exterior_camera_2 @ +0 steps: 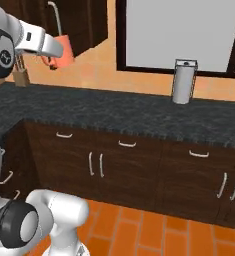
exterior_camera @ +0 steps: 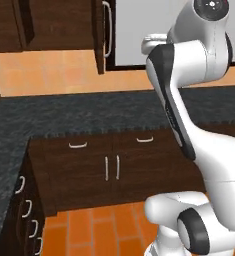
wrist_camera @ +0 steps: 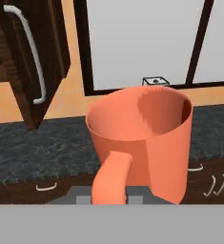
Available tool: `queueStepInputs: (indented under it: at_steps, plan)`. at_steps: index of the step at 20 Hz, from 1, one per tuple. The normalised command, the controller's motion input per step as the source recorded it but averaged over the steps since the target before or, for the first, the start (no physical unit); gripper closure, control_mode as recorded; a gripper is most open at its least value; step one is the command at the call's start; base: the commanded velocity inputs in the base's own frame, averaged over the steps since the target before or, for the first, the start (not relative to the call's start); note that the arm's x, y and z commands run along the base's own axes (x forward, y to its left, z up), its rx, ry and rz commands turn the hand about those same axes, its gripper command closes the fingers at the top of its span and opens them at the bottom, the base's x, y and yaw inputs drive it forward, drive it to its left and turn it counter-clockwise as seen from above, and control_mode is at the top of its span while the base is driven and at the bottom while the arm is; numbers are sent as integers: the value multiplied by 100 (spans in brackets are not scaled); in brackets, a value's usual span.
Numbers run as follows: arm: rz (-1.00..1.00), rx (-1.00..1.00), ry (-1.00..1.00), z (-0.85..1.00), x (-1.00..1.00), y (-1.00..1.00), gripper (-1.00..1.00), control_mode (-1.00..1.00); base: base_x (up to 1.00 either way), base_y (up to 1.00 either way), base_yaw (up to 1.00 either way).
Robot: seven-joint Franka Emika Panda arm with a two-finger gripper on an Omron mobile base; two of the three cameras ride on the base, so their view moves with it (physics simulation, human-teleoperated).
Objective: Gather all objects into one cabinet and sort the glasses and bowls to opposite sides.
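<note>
1. The jaws are clamped on a salmon-orange cup (wrist_camera: 141, 138), held high above the bench (exterior_camera_2: 114, 112) near the open cabinet door (wrist_camera: 35, 57).
2. Risk, as I judge it: the cup may clip the door edge or slip if swung fast.
3. The right base view shows a paper towel roll and a knife block (exterior_camera_2: 20, 75); the hand view shows the cup's handle.

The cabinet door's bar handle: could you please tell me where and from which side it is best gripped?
Take the handle at its straight middle, coming at the door's front face, jaws closing across it. It is a long upright bar standing off the door on curved ends, leaving room behind for a finger. The gripper is shut on the cup, so that probably goes down first.
</note>
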Motion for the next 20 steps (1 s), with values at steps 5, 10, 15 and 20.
queueStepInputs:
  at_steps: [5,10,15,20]
  plan:
    - [0,0,0,0,0,0,100,100,50,-41,-58]
    - [0,0,0,0,0,0,100,100,40,-30,-70]
    - [0,0,0,0,0,0,100,100,45,-11,-67]
    - [0,0,0,0,0,0,100,100,41,-4,-66]
